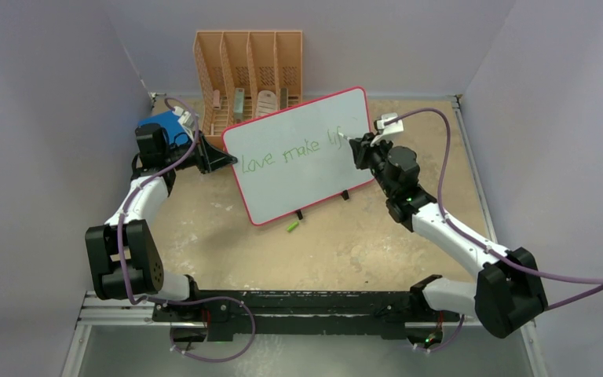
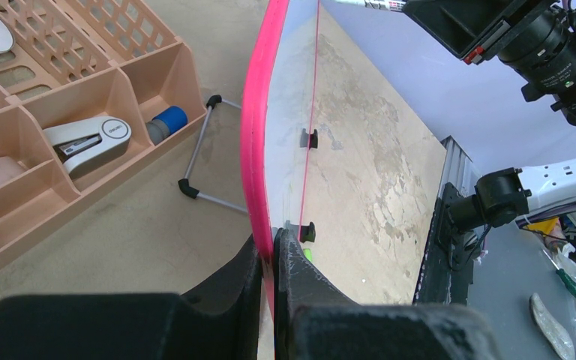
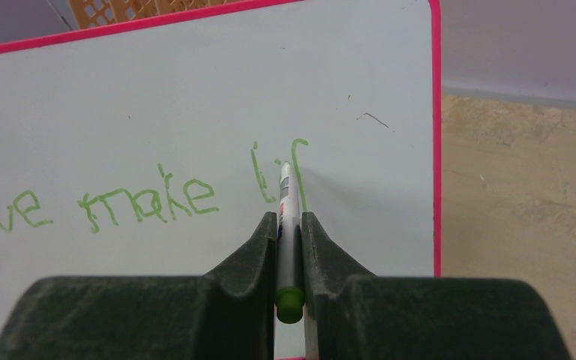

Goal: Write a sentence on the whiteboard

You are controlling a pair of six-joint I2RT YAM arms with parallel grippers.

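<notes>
The whiteboard (image 1: 306, 177) stands tilted on two black feet, its pink rim (image 2: 256, 120) seen edge-on in the left wrist view. My left gripper (image 1: 221, 159) is shut on the board's left edge, fingers (image 2: 300, 262) pinching the rim. Green handwriting, the sentence (image 1: 294, 153), reads "love make lif" in one line (image 3: 157, 199). My right gripper (image 1: 359, 147) is shut on a grey marker with a green end (image 3: 288, 247), its tip touching the board at the letter "f" (image 3: 300, 161).
An orange divided organizer (image 1: 247, 71) stands behind the board, holding a stapler (image 2: 90, 139) and small items. A blue flat book (image 1: 165, 126) lies at far left. A green marker cap (image 1: 291, 227) lies on the table in front of the board. A wire stand (image 2: 206, 150) rests behind.
</notes>
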